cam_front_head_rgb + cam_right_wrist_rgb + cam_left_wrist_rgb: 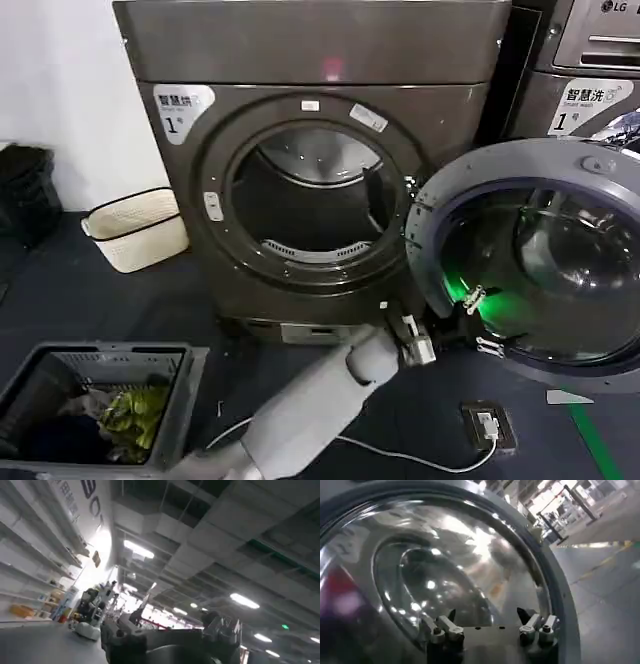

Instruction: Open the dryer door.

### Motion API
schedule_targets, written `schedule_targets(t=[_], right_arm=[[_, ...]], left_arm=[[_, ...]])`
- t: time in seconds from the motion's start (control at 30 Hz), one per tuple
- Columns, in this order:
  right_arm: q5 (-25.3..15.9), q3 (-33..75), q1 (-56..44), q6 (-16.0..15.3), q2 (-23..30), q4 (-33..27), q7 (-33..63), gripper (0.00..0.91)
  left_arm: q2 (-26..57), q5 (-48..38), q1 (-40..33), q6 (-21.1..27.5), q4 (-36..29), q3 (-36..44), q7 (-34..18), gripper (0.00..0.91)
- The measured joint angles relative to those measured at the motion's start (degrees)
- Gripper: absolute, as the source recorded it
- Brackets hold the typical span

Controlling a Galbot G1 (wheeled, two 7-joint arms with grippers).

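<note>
Your left gripper [470, 320], spread wide and empty, sits at the open door [430, 215]; next, withdraw.

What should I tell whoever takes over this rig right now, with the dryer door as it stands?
Left tool: open, fingers spread, right up against the inner side of the dryer door, holding nothing.
Right tool: aimed up at the ceiling, away from the work, holding nothing.
Dryer door: swung wide open to the right of the bronze-grey dryer; the drum opening is fully exposed.
Done: the door is open.
Left: probably just draw the left arm back clear of the door.
</note>
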Motion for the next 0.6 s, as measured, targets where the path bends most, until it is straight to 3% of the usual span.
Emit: schedule_targets(t=[0.2,0.4,0.6], right_arm=[[-0.05,-1.16,0.24,0.06,-0.77,0.54,-0.25,0.907],[-1.31,-3.17,0.94,0.09,-1.61,-0.14,-0.3,0.907],[-2.16,-3.98,1.09,-0.52,-3.15,-1.05,-0.17,0.907]], left_arm=[[0.0,-5.52,1.29,1.11,-6.02,0.42,5.18,0.907],[0.09,-8.01,3.83,1.81,-18.57,-0.89,6.76,0.907],[15.87,-7.0,7.67,-0.89,-30.11,-4.0,8.45,0.907]])
